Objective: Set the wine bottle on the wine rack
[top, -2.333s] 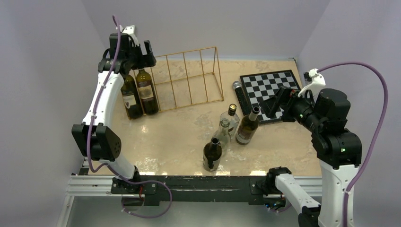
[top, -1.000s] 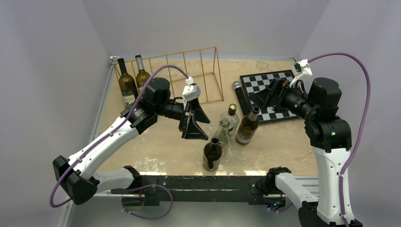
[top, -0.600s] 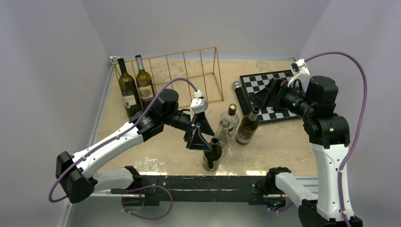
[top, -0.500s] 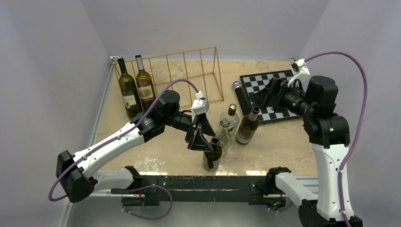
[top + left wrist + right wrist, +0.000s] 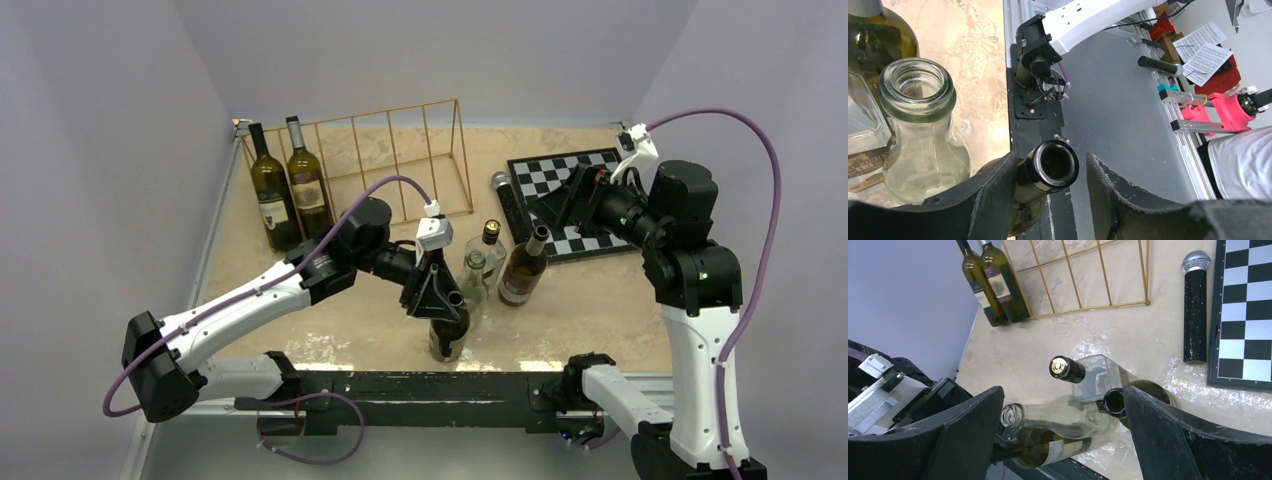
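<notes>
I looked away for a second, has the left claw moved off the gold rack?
Yes. The left claw has come away from the gold rack toward the near side and now straddles the neck of the dark bottle.

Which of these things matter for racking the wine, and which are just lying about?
For the job: gold wine rack; dark bottle, left gripper around its neck; clear bottle; black-capped bottle; green bottle; two bottles at the rack's left end.
Lying about: chessboard; microphone.
</notes>
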### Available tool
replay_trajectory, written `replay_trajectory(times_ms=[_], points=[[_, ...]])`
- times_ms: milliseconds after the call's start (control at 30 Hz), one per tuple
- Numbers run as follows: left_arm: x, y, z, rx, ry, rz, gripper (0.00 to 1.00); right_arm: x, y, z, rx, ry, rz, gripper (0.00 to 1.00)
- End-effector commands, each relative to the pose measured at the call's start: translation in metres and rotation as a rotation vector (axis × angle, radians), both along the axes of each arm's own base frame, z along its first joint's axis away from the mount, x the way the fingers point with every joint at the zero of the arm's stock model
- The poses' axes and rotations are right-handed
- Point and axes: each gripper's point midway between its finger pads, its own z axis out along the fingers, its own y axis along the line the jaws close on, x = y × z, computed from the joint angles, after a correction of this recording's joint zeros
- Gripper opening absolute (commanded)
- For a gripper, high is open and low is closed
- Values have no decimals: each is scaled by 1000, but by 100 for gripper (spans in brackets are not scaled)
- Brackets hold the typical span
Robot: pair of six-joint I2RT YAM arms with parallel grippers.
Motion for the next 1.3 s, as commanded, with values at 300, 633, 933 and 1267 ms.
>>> replay_trajectory(times_ms=[300,633,933,1267], points=[[-5,-13,-5,-22,-47,-43,62,1,-5,10,-25,-34,-16,94],[10,-20,-12,-4,-91,36,47,2,-6,10,-36,-36,-21,94],[35,-8,-24,129,-203,153,0,3,-7,9,-40,-37,-23,94],[62,21,11,144,-339,365,0,2,-8,7,-43,-36,-29,94]])
